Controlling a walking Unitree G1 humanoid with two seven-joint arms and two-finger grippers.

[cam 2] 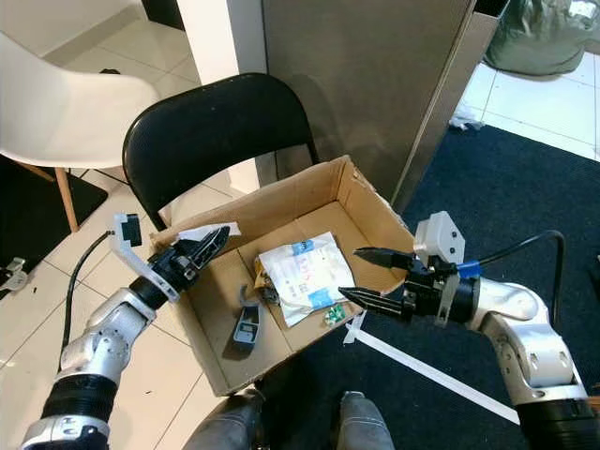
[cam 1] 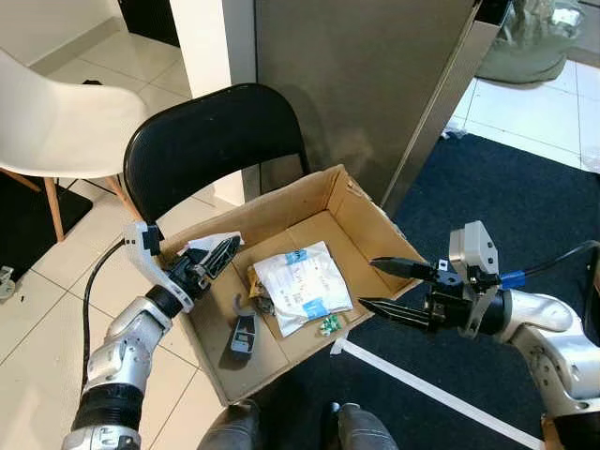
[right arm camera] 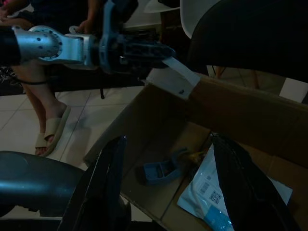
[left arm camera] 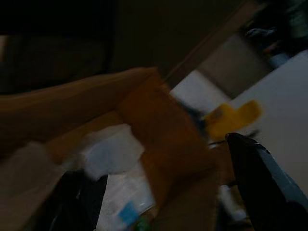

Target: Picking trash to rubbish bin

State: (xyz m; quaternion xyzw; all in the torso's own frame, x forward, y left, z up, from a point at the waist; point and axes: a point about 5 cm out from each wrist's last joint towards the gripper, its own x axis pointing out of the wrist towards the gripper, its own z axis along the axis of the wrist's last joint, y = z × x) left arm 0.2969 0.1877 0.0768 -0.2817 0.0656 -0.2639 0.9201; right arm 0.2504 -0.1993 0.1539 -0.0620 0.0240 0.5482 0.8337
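**Left eye view: both grippers at an open cardboard box**

Left eye view shows a shallow brown cardboard box [cam 1: 349,208] with its flaps open, standing on the seat of a black round-backed chair [cam 1: 211,131]. A white plastic chair [cam 1: 56,117] stands further left, and a tall grey panel [cam 1: 375,75] rises behind the box.

The left gripper [cam 1: 217,255] reaches over the box's left wall. Its fingers are spread apart beside a white scrap of paper [cam 1: 211,241], which sits at the rim of that wall. The right wrist view shows the same scrap [right arm camera: 173,77] at the box edge.

The right gripper [cam 1: 382,284] hovers at the near right edge of the box, its two fingers spread wide apart with nothing between them.

Inside the box lie a white plastic mailing pouch with blue labels [cam 1: 298,284] in the middle, a small grey-blue device [cam 1: 244,333] near the left side, and a small green wrapper [cam 1: 328,325] just beside the pouch's near corner.

A dark blue carpet [cam 1: 525,197] covers the floor on the right, crossed by a white tape line [cam 1: 422,384]; pale tiles [cam 1: 37,300] cover the left. In the right wrist view a person's sandalled foot [right arm camera: 50,130] stands on the tiles.
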